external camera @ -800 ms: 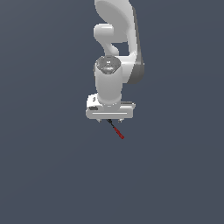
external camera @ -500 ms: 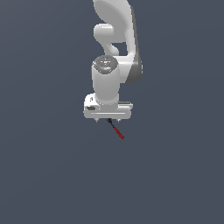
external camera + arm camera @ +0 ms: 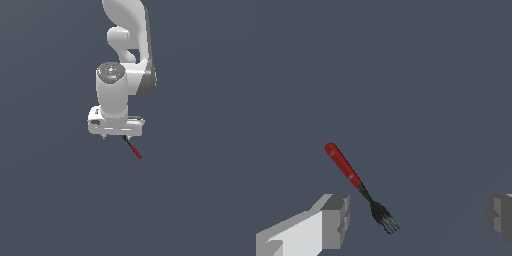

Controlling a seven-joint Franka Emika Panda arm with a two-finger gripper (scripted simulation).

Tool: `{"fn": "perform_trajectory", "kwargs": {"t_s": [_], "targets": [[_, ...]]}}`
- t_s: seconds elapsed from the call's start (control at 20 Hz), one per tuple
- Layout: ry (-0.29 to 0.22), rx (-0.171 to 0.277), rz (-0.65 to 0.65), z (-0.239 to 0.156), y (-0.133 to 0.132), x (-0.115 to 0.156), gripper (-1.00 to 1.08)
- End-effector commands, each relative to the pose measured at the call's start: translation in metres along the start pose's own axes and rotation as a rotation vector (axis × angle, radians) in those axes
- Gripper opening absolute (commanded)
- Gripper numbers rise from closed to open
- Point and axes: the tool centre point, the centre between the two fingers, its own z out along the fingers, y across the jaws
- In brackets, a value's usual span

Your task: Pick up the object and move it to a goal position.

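Object: a small fork (image 3: 358, 186) is seen in the wrist view, with a red handle and black neck and tines; in the exterior view it shows only as a thin stick (image 3: 133, 148), black at the end nearest the gripper and red at the far end.
Object position: it lies on the dark grey floor (image 3: 200, 200), its black end just under the gripper's edge and its red end pointing away toward the exterior view's right.
Gripper: the white gripper (image 3: 116, 136) is held over the fork's black end, pointing down; in the wrist view its midpoint (image 3: 418, 217) lies beside the tines.
Gripper state: the two grey fingers (image 3: 336, 220) are spread wide apart, and nothing is held between them; the tines are seen between the fingers, nearer to one of them, without touching either.
Arm: the white Panda arm (image 3: 127, 30) rises behind the gripper.
Writing: no readable lettering is made out on the fork or arm.
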Motion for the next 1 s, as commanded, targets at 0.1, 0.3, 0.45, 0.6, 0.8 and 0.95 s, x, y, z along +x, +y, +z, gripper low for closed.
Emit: {"fn": "perform_trajectory", "kwargs": {"t_s": [0.1, 0.3, 0.45, 0.6, 0.8, 0.95], "targets": [[0.0, -0.001, -0.035, 0.007, -0.003, -0.003, 1.0], [0.001, -0.001, -0.097, 0.018, -0.008, -0.007, 1.0], [0.001, -0.001, -0.162, 0.03, -0.014, -0.012, 1.0], [0.003, 0.0, -0.243, 0.044, -0.021, -0.019, 1.0], [0.006, 0.003, -0.371, 0.065, -0.032, -0.032, 1.0], [0.008, 0.007, -0.454, 0.078, -0.04, -0.04, 1.0]]}}
